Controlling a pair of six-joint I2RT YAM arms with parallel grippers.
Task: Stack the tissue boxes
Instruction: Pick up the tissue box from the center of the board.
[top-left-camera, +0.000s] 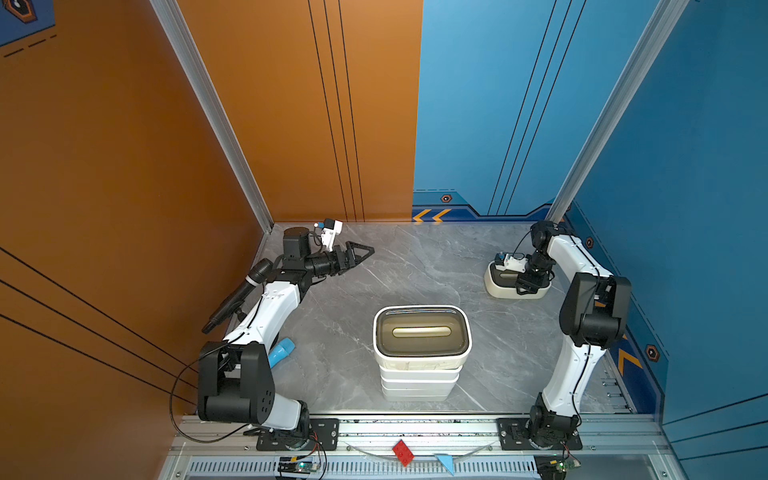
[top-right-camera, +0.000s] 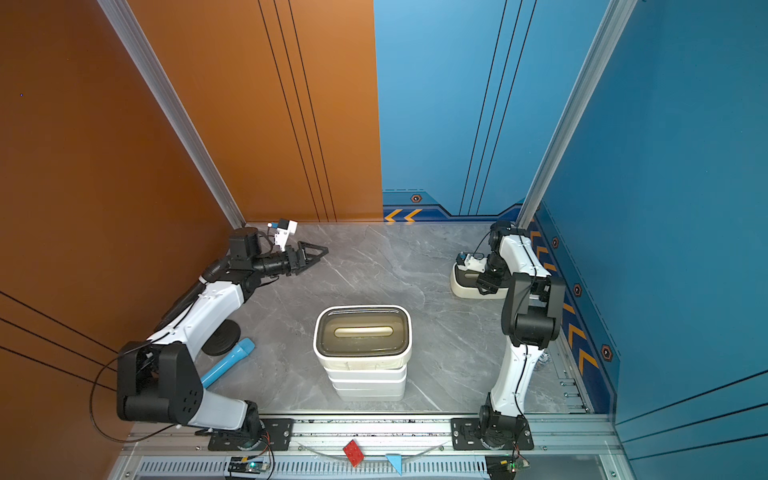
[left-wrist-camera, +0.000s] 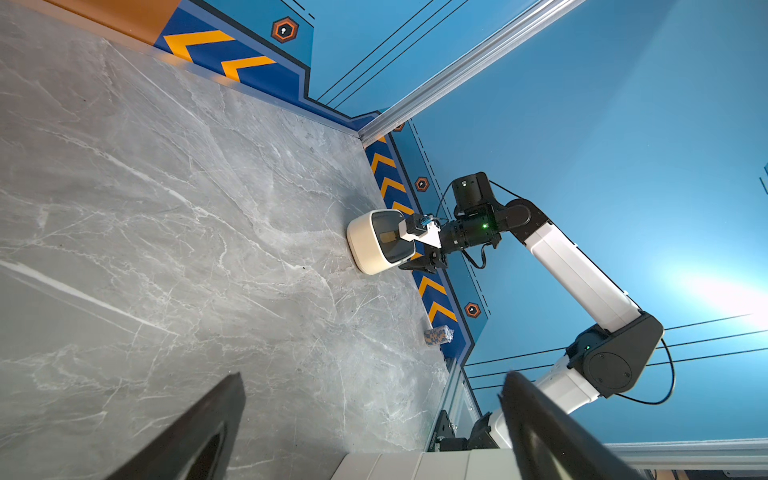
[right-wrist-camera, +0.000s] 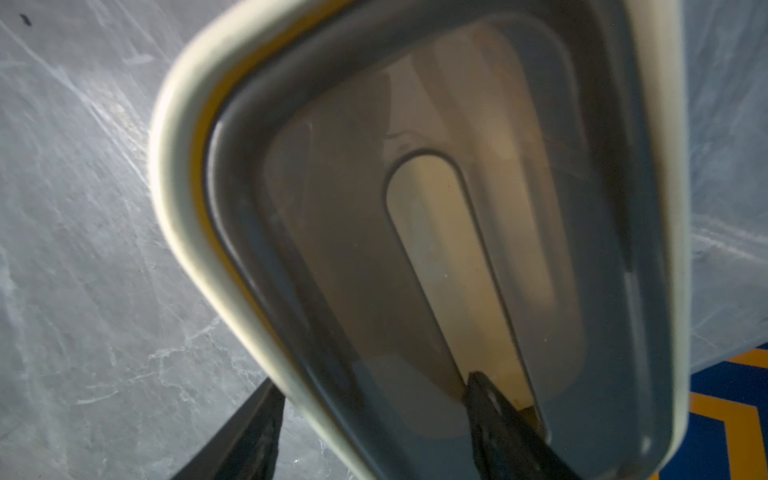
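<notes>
Our right gripper (right-wrist-camera: 374, 384) straddles the wall of the cream box (top-left-camera: 497, 287) near the far right corner of the table (top-left-camera: 415, 266). Our left gripper (left-wrist-camera: 374, 376) hangs spread by the far left corner, and the stack (top-left-camera: 420, 380) stands mid-table.

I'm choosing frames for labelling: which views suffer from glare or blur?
Left wrist view: glare blooms on the blue wall, and the left fingers are blurred up close. Right wrist view: the cream box fills the frame, soft, and the right fingers are blurred. In both top views: sharp and evenly lit, with a bright strip along the table's front edge.
</notes>
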